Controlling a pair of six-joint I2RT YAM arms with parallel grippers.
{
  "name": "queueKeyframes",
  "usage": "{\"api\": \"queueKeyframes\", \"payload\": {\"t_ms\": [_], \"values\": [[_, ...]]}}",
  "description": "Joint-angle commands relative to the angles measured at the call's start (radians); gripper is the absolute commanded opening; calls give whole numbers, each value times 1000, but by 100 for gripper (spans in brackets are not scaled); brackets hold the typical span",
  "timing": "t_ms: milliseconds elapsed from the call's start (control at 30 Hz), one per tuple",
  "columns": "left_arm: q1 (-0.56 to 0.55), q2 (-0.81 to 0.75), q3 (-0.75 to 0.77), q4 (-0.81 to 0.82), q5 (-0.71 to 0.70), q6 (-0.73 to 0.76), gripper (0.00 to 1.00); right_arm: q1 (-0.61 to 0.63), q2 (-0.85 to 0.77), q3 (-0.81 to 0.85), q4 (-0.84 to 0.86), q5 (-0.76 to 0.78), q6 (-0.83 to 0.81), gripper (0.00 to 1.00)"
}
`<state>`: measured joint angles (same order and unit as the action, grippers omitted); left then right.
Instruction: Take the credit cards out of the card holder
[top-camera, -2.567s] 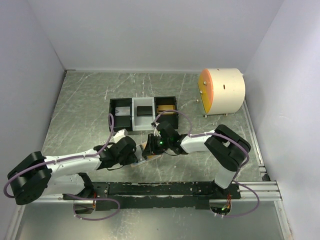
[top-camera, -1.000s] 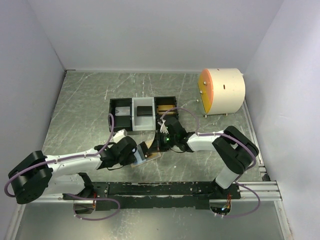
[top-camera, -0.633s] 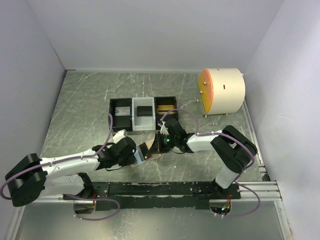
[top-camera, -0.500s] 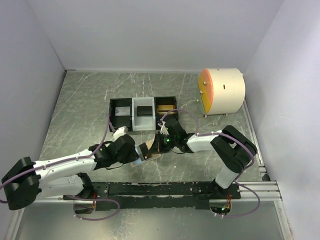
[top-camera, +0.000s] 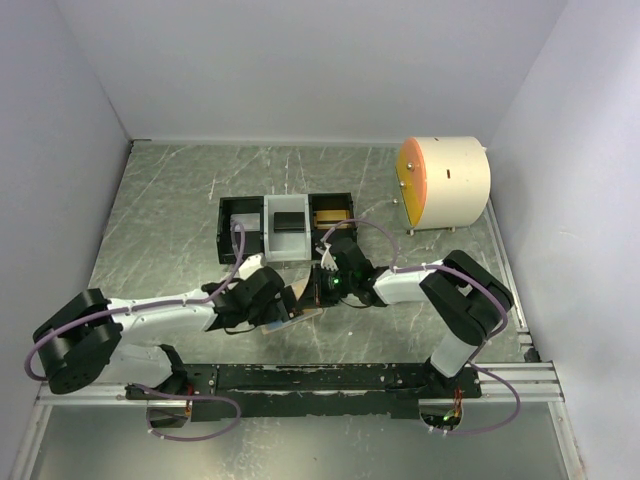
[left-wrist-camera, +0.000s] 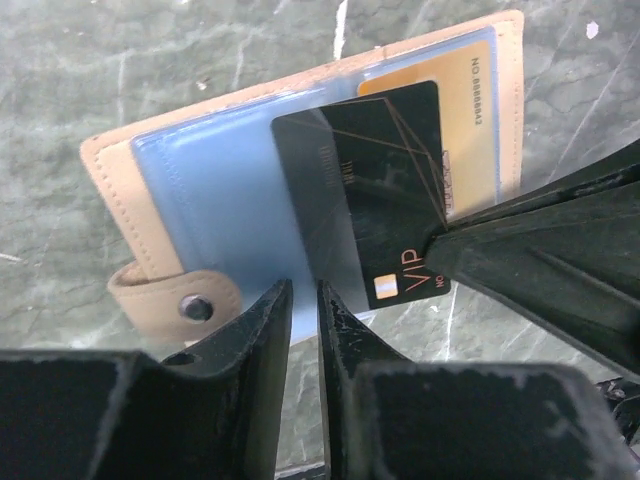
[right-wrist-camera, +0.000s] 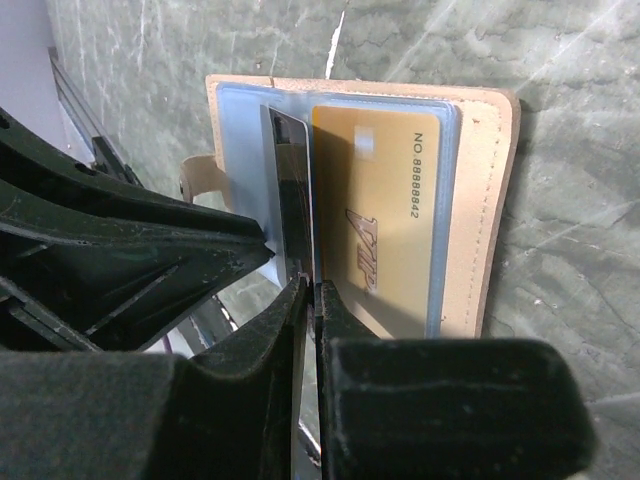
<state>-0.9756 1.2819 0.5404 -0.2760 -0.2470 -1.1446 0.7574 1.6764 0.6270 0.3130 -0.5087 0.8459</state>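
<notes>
Well, the grey marbled table (top-camera: 160, 220) filled the floor of the booth, and a white drum (top-camera: 450, 182) with an orange face sat at about 2 o'clock on it. Both arms reached in low toward the middle, the left arm (top-camera: 160, 310) from 8 o'clock and the right arm (top-camera: 420, 280) from 4 o'clock.

A three-bay tray (top-camera: 222, 230) lay just past where they met, with a dark card (top-camera: 289, 221) in its white middle bay.

At 6 o'clock from the tray, near it, the holder (left-wrist-camera: 200, 190) lay open and flat on the table, blue inside up, tan border round it.

The gold card (right-wrist-camera: 380, 230) sat fully in its clear slot. The black card (left-wrist-camera: 370, 190) stuck partway out of the holder toward 5 o'clock in the left wrist view, its corner past the holder's edge.

The right gripper (right-wrist-camera: 310, 290) had its fingers pinched tight on that black card's edge. The left gripper (left-wrist-camera: 303, 300) hung over the holder's near edge with only a slim gap between its fingers; whether they gripped the holder I could not tell.

A tan strap (left-wrist-camera: 175, 295) with a metal snap curled off the holder at 7 o'clock of the blue panel.
</notes>
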Motion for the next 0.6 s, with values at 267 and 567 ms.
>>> {"api": "queueKeyframes", "payload": {"t_ms": [267, 567], "values": [[1, 59, -4, 1, 7, -15, 22, -6, 37, 24, 65, -74, -5, 19], [1, 36, -17, -31, -10, -22, 21, -6, 90, 109, 2, -68, -72, 27]]}}
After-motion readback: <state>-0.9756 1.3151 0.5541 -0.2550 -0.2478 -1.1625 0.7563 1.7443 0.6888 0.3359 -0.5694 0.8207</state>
